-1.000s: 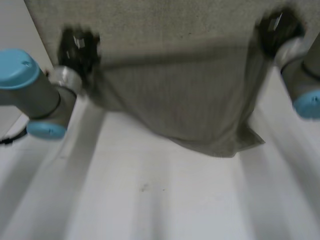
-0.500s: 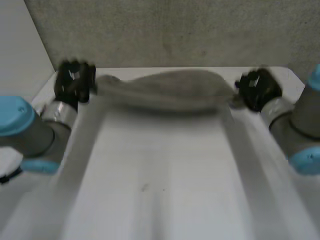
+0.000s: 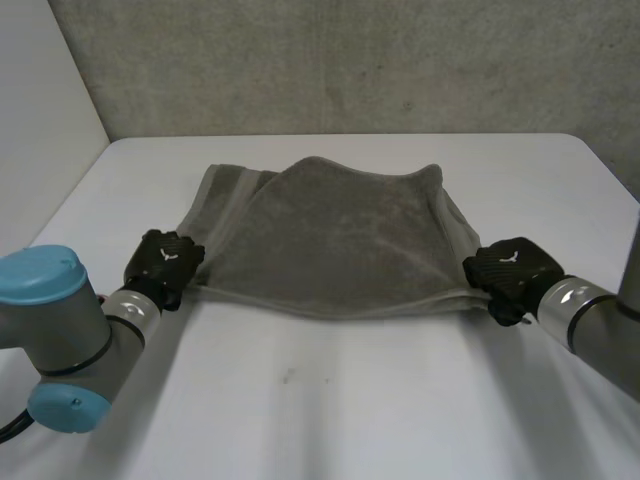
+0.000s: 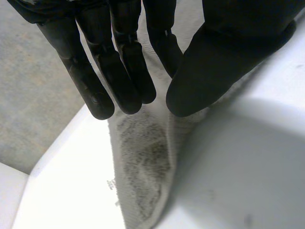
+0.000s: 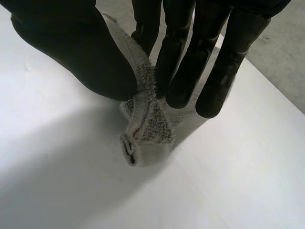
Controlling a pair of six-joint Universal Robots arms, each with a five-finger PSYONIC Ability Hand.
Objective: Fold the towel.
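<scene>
While the near part of the white table (image 3: 330, 400) lies bare, we see both hands just past it, low on the tabletop. Our left hand (image 3: 165, 258) pinches the near left corner of the towel (image 3: 340, 240) between its thumb and straight fingers. Our right hand (image 3: 510, 272) pinches the near right corner the same way, and the cloth bunches up there. From the hands the grey towel spreads away across the middle of the table. It looks doubled, one layer lying on another, with a strip of the under layer peeking out at the far left. Behind it stands a grey wall (image 3: 350, 60). We think the first fold is just being laid down. Next we should let go softly, so the layers do not slip apart, and then fold it across.
</scene>
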